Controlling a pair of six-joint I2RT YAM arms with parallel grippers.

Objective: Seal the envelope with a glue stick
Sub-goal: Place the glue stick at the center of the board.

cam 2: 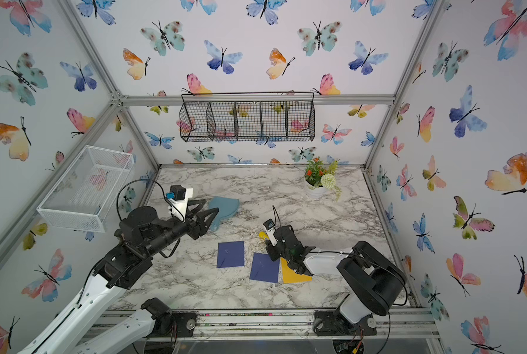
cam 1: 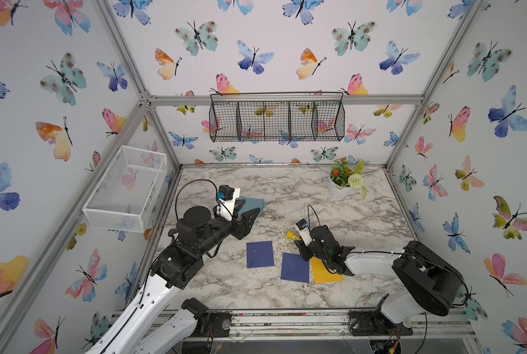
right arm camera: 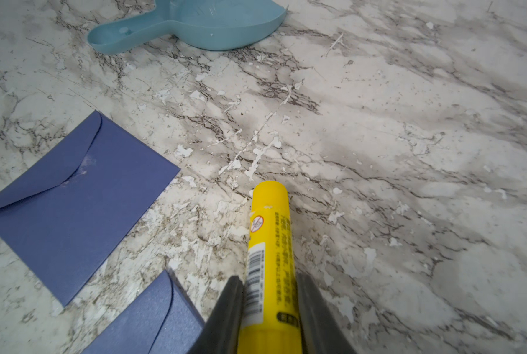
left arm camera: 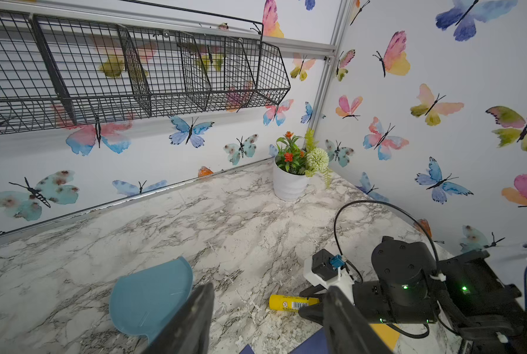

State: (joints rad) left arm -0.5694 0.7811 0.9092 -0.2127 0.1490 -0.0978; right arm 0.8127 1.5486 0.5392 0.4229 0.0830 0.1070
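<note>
Glue stick vs right hand: the glue stick sits between the two fingers of the right hand. Its rear part is inside the hand. Its rounded yellow end projects forward past the fingertips, with the barcode label turned toward the wrist camera.
Glue stick location: low at the marble worktop, roughly level with it and just beside the far corner of the second blue envelope. Whether the tube rests on the surface cannot be told.
Neighbours: the blue envelope lies flat with its flap down, apart from the tube. The yellow envelope lies partly under the right wrist. The teal plastic scoop lies well beyond the tube's tip.
Right arm pose: reaches in from the right edge with the forearm low and nearly level. The wrist is over the yellow envelope and the hand is aimed toward the far left.
Right hand state: fingers narrow, one against each side of the tube, so the hand has hold of the glue stick.
Left arm pose: raised above the worktop and stretched toward the far side. In the top left view the left hand is over the scoop.
Left hand state: fingers spread wide, nothing between them, touching nothing.
</note>
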